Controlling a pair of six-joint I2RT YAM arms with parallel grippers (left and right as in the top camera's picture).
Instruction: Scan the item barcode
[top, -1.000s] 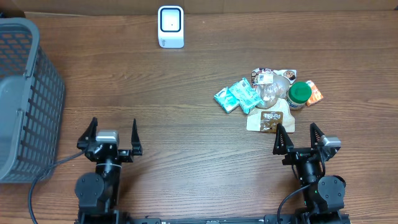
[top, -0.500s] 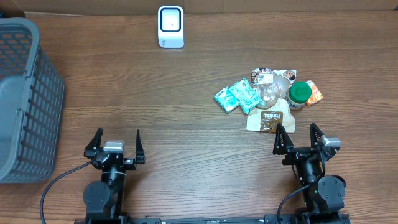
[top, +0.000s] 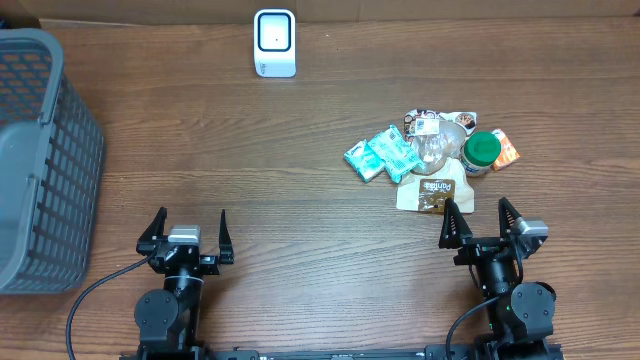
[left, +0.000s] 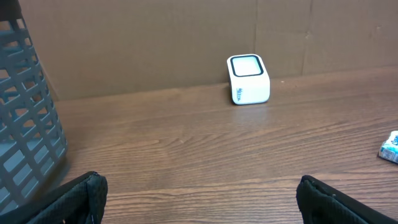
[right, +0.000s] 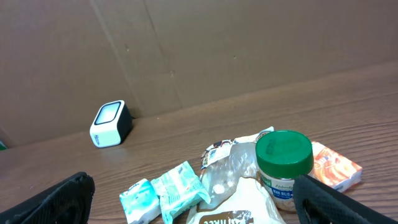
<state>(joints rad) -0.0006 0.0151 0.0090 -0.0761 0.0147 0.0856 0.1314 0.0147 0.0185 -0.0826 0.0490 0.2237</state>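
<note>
Amid packets (top: 381, 155), green-lidded, perhaps glass jar (top: 481, 151)

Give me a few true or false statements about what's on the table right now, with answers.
1. The left gripper and right gripper are both open and empty. True.
2. The jar has a red lid. False: its lid is green.
3. The white scanner stands apart from the packets. True.
4. The grey basket sits on the right arm's side. False: it is on the left arm's side.
5. The jar lies inside the basket. False: it stands among the packets.
</note>
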